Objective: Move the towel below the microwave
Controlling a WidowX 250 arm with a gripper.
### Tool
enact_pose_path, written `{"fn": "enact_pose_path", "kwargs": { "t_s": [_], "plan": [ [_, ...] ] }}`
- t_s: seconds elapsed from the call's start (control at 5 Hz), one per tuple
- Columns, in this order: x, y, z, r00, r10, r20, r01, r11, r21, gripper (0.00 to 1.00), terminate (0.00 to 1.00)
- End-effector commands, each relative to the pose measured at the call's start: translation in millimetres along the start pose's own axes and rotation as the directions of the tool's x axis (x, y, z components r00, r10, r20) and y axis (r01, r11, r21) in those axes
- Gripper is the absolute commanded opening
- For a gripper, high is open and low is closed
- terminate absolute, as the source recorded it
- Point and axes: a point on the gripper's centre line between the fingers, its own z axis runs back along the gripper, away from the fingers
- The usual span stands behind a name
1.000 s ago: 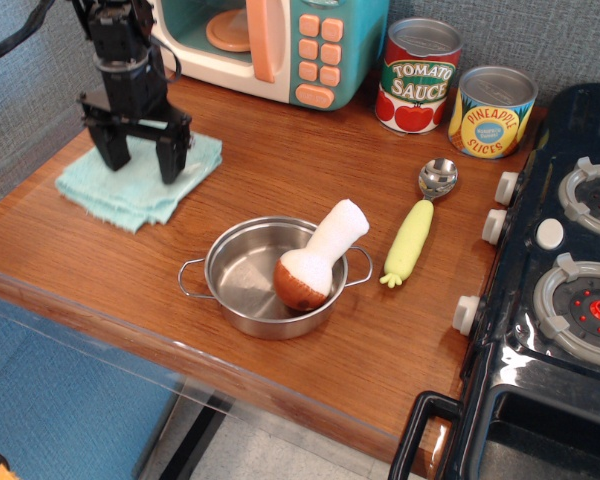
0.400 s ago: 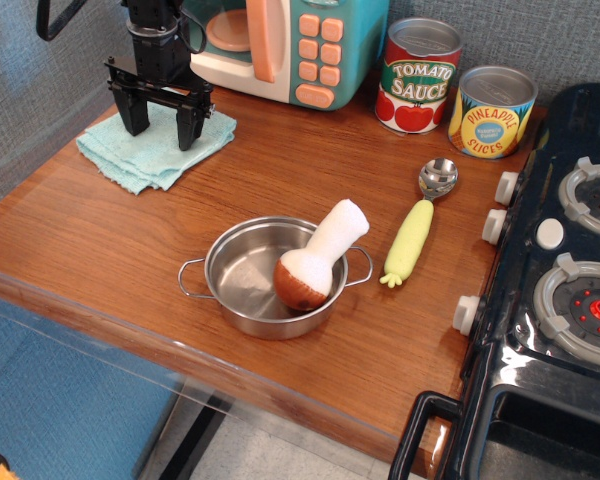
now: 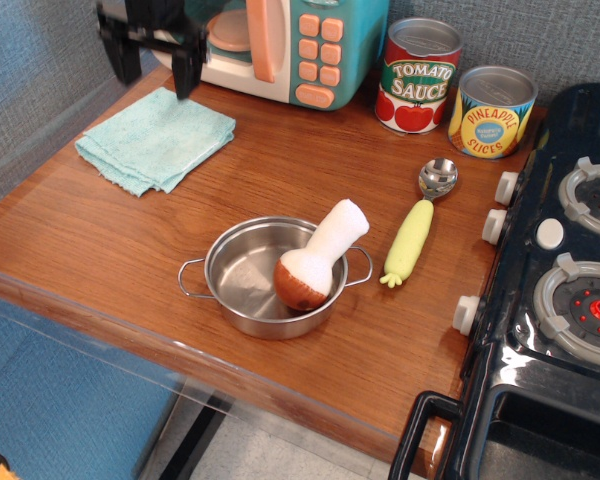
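My hand point(image 3: 152, 62) hangs open and empty above the back left of the desk point(image 3: 280, 190), both fingers spread and clear of the cloth. The towel point(image 3: 157, 138) lies flat on the wood just in front of the microwave point(image 3: 280, 45), at its left end, close to its front edge. I judge the placing step done and the lift-away in hand. Next I need only rise straight up and away, without brushing the microwave door or dragging the towel
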Motion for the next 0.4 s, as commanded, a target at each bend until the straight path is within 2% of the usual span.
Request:
{"fn": "enact_pose_path", "kwargs": {
  "t_s": [0.0,0.2],
  "plan": [
    [12.7,-3.3,42.8,0.994,-0.041,0.099,0.039,0.999,0.021,1.0,0.0],
    [12.7,-3.3,42.8,0.994,-0.041,0.099,0.039,0.999,0.021,1.0,1.0]
  ]
}}
